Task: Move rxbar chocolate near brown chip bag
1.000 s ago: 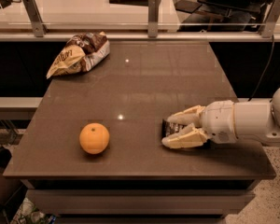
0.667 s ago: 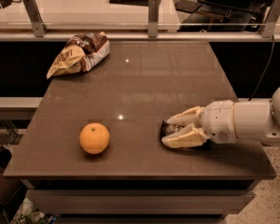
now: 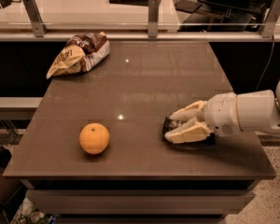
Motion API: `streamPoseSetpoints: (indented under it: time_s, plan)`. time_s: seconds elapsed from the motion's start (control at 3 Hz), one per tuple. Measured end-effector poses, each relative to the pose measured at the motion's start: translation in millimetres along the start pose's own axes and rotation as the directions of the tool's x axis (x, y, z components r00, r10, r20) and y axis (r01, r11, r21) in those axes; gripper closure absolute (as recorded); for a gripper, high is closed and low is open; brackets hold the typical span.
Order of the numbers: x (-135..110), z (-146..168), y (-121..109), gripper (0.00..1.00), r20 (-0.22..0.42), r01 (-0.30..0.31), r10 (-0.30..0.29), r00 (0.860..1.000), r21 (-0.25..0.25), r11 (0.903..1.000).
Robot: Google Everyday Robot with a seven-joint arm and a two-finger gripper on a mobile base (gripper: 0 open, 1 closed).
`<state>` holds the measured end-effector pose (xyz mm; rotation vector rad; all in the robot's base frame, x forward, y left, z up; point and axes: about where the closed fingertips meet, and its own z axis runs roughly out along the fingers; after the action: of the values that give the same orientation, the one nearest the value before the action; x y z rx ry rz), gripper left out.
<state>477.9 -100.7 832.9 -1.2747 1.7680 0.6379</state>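
The rxbar chocolate (image 3: 175, 124), a small black bar, is just above the brown table (image 3: 144, 78) at the right front. My gripper (image 3: 170, 127) reaches in from the right, with its two cream fingers on either side of the bar and closed against it. Most of the bar is hidden by the fingers. The bar is just off the table surface. The brown chip bag (image 3: 78, 54) lies at the far left corner of the table, far from the gripper.
An orange (image 3: 94, 138) sits at the left front of the table. A rail with metal posts (image 3: 153, 10) runs along the table's far edge. The table's front edge is close below the gripper.
The gripper's fingers have drawn slightly closer together around the bar. The arm has risen slightly; the orange and the chip bag have not moved.
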Motion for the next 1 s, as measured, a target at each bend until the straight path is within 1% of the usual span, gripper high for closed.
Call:
streamPoseSetpoints:
  time_s: [0.33,0.67,1.0]
  plan:
    - [-30,-18,-17,1.00,-0.052,0.037,-0.037,0.998,0.006,0.9993]
    - [-67,-28,-45,1.00,-0.085,0.067,-0.064,0.994,0.031,0.9973]
    - [-105,-22,-68,1.00,-0.083,0.077,-0.071,0.994,0.072,0.9944]
